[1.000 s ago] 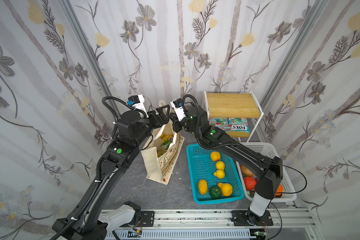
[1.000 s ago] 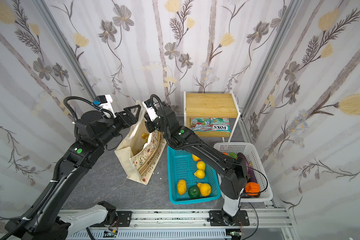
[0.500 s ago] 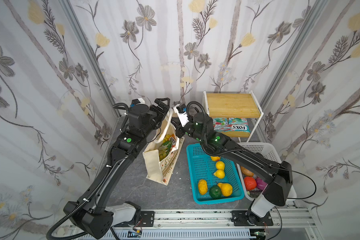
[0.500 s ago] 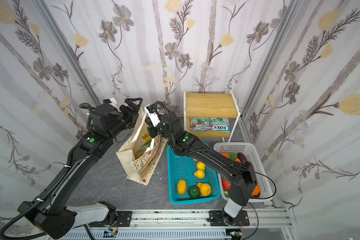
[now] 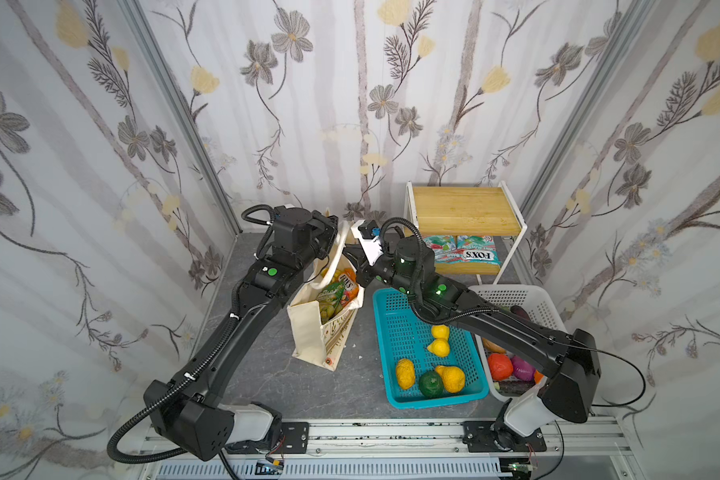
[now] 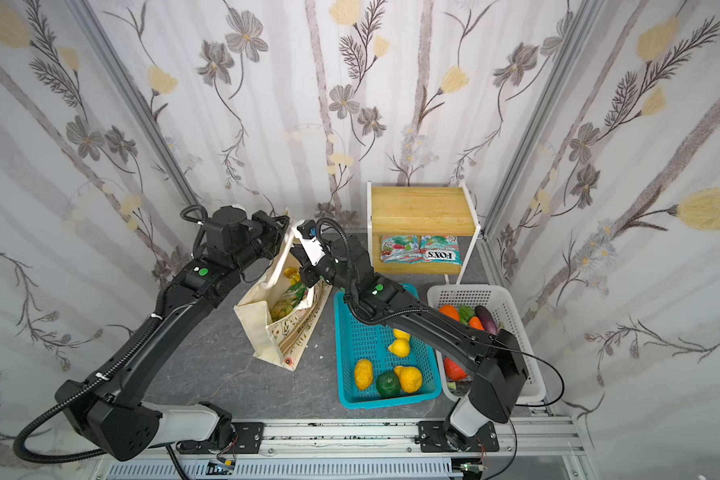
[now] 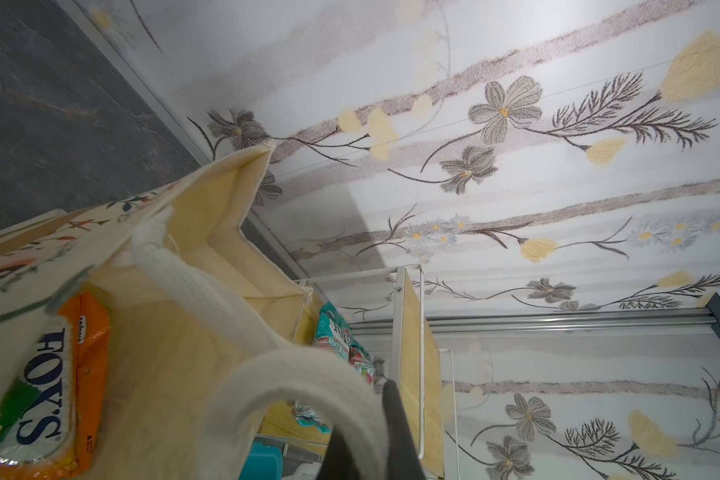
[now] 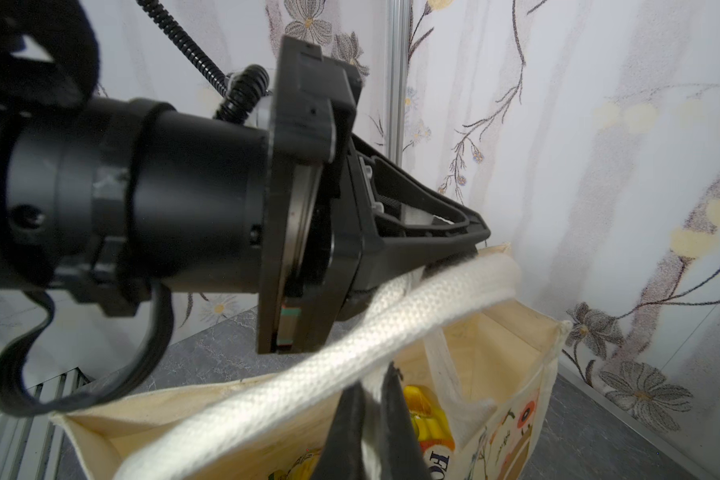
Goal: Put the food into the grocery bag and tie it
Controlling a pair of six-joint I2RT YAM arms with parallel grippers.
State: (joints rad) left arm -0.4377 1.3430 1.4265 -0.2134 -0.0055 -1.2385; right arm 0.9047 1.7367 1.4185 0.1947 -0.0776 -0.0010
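Grocery bag (image 5: 308,336), a floral cream canvas tote, stands on the grey tabletop (image 5: 267,374) just left of the blue basket (image 5: 433,400). Its open mouth shows an orange-red candy packet (image 5: 348,287), a green candy packet (image 5: 330,297) and a yellow banana bunch (image 8: 417,406). The left gripper (image 8: 474,245) is clamped on one white handle (image 8: 308,374). The right gripper (image 8: 373,401) pinches the second white handle (image 8: 371,453). A white basket (image 5: 537,297) of vegetables sits farther right.
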